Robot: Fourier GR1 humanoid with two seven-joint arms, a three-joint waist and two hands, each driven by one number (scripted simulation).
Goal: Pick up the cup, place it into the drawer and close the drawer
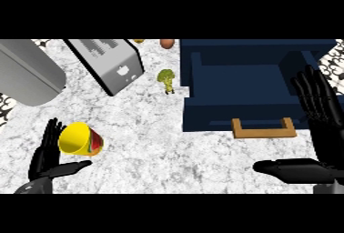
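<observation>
The left hand (48, 157) is open, fingers straight and thumb spread, holding nothing; the cup (80, 139) stands upright on the table (154, 136) just beside its fingers, on the thumb side, possibly touching them. The right hand (316, 136) is likewise open and empty, its fingers reaching up beside the drawer (242, 86), whose wooden handle (263, 128) sits just left of that hand. The drawer stands open and looks empty. Beyond the cup lie a broccoli (166, 80) and a toaster (111, 63). Judged from this, nothing is done yet: grasping, placing and closing all remain.
</observation>
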